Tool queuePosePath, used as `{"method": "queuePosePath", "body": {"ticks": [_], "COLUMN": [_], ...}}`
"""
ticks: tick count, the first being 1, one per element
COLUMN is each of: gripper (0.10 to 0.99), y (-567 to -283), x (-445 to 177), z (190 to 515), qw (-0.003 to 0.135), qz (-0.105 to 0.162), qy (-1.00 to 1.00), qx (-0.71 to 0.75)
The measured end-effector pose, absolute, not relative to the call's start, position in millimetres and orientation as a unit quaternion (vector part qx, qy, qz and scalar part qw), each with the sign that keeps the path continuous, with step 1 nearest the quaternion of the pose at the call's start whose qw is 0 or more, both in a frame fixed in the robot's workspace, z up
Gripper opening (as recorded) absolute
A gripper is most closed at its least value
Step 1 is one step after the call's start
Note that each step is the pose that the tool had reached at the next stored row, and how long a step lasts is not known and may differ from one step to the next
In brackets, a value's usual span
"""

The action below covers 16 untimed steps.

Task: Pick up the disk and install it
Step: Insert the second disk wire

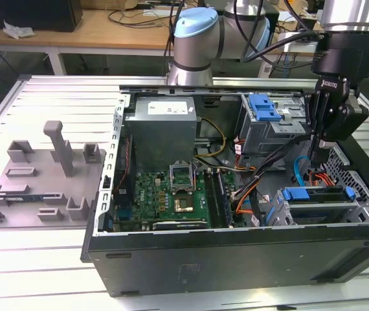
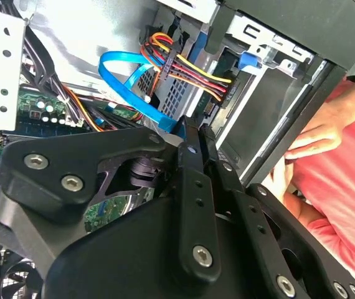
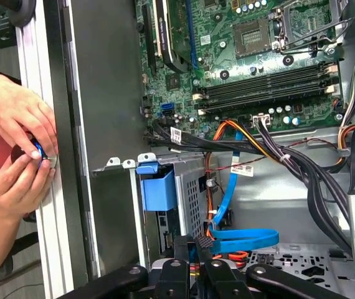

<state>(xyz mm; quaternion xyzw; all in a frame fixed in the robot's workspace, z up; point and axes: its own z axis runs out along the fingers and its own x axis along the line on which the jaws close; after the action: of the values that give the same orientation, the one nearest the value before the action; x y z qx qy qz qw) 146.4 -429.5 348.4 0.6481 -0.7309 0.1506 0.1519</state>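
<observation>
Open PC case on slatted tabletop. Gripper inside case, above lower drive bay; jaws nearly closed, holding end of blue SATA cable. Disk seated in that bay: blue carrier bracket, silver body.

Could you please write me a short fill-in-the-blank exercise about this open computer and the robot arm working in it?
1. The gripper hangs inside the open case, on the exterior view's ___ side.
2. The flat cable looped near the gripper is ___.
3. The motherboard on the case floor is ___.

Missing words: right; blue; green.
</observation>
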Motion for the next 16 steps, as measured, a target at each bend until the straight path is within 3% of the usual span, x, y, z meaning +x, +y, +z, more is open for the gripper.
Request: {"method": "queuePosePath", "body": {"ticks": [11,16], "gripper": [0.161,0.161], "y": [-462,-477], "x": [146,146], "z": [351,353], "qw": [0.132,0.103], "qz": [0.128,0.102], "qy": [-0.735,-0.740], "qx": [0.652,0.657]}}
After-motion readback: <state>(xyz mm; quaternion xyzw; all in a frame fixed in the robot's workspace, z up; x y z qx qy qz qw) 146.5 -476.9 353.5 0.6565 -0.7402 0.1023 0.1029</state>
